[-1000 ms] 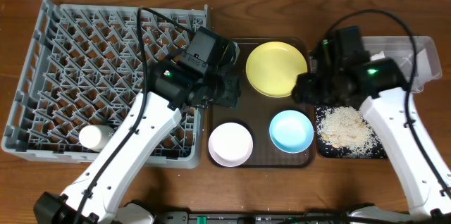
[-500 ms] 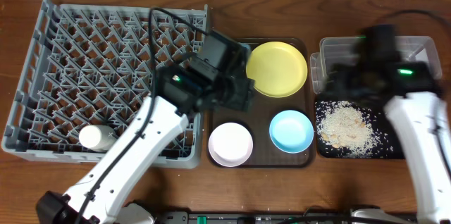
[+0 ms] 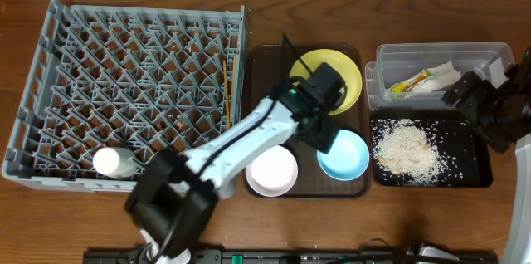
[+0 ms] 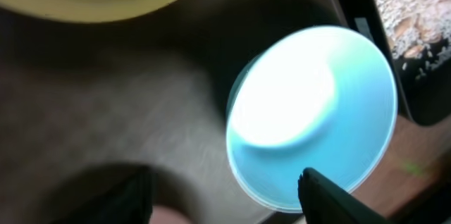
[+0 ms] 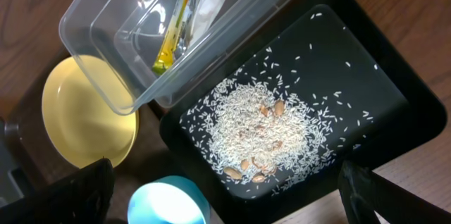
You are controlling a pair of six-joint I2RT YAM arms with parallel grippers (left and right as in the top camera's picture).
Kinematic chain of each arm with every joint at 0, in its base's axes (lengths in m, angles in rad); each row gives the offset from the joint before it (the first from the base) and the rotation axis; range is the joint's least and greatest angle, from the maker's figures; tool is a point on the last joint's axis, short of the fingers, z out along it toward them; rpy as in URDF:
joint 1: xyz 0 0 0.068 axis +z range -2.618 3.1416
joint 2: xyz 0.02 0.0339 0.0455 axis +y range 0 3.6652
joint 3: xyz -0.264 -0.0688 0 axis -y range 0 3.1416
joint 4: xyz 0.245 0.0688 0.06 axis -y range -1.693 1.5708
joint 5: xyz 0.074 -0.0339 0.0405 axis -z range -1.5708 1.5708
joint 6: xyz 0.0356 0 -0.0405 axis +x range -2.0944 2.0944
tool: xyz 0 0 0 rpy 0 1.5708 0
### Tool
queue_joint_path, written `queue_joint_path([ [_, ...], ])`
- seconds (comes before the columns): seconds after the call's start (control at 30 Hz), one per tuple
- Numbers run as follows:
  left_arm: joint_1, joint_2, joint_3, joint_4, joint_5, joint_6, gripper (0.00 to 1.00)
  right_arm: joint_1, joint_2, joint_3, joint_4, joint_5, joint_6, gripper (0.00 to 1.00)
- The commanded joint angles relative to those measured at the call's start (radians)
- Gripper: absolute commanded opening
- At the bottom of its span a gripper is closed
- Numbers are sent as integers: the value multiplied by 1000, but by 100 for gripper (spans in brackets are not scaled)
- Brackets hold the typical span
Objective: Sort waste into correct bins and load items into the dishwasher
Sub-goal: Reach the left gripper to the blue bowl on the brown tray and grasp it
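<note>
one plate [image 3: 352, 77], partly hidden by the left arm [image 3: 249, 135], one blue bowl [image 3: 347, 156] and one pink bowl [image 3: 271, 170] on the brown tray [image 3: 257, 73]. one cup [image 3: 112, 162] and chopsticks [image 3: 230, 90], count unclear, in the rack [image 3: 50, 73]. wrapper [image 3: 409, 83] and napkin [image 3: 441, 75] in the tub [image 3: 498, 52]; rice [image 3: 405, 148] in the black tray [image 3: 473, 177]. left end effector [image 4: 229, 199] closing over the blue bowl; right end effector [image 5: 225, 182] released, empty.

- we see a yellow plate [image 3: 348, 66] at one o'clock on the dark brown tray [image 3: 261, 69], a light blue bowl [image 3: 348, 156] at four, a pale pink-white bowl [image 3: 272, 171] at seven.
- grey rack [image 3: 124, 73], lattice floor; white cup [image 3: 112, 162] at its seven o'clock.
- black tray [image 3: 469, 166] speckled with whitish rice [image 3: 405, 149].
- clear tub [image 3: 498, 52]: green-and-yellow wrapper [image 3: 408, 85], white napkin [image 3: 446, 71].
- we read the table [image 3: 332, 15] as brown wood grain.
</note>
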Motion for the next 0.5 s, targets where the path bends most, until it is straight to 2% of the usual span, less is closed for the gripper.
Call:
queue_joint_path([
  [0.0,-6,44,0,16,42,13,64,-6,-1,-1,-2,-11,6,99],
  [0.2,-7,140,0,51,84,13,56,-6,-1,-1,-2,-11,6,99],
  [0.37,-7,202,0,83,106,13,36,-6,-1,-1,-2,-11,6,99],
  [0.47,-7,209,0,87,106,13,15,-6,-1,-1,-2,-11,6,99],
])
